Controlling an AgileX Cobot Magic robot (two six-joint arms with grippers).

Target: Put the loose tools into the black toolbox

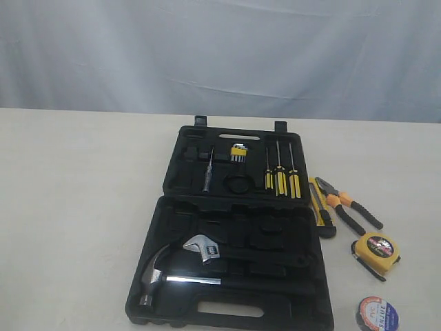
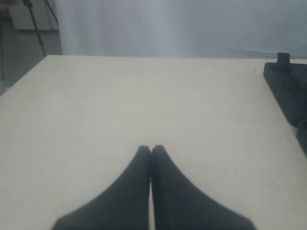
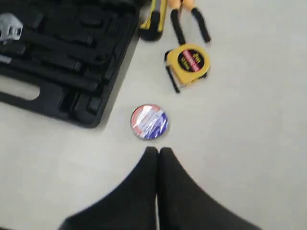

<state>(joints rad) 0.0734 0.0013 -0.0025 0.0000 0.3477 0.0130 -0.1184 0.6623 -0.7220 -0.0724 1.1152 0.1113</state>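
The black toolbox [image 1: 172, 238] lies open in two halves on the table; one edge of it shows in the left wrist view [image 2: 288, 91], its front half in the right wrist view [image 3: 72, 72]. To its right lie the loose tools: a yellow-black utility knife [image 1: 320, 207] [image 3: 153, 19], orange-and-black-handled pliers [image 1: 348, 203] [image 3: 192, 21], a yellow tape measure [image 1: 375, 249] [image 3: 188, 62] and a black tape roll [image 1: 377, 316] [image 3: 149, 121] with a white-blue-red label. My right gripper [image 3: 158, 151] is shut and empty, high above the table. My left gripper [image 2: 151, 148] is shut over bare table. Neither arm shows in the exterior view.
Inside the case sit a steel claw hammer [image 1: 162, 276], a wrench [image 1: 202, 248], yellow-black screwdrivers [image 1: 281, 181] and a small hex-key set [image 1: 238, 152]. A pale curtain hangs behind the table. A tripod [image 2: 36, 21] stands beyond the table's far left corner.
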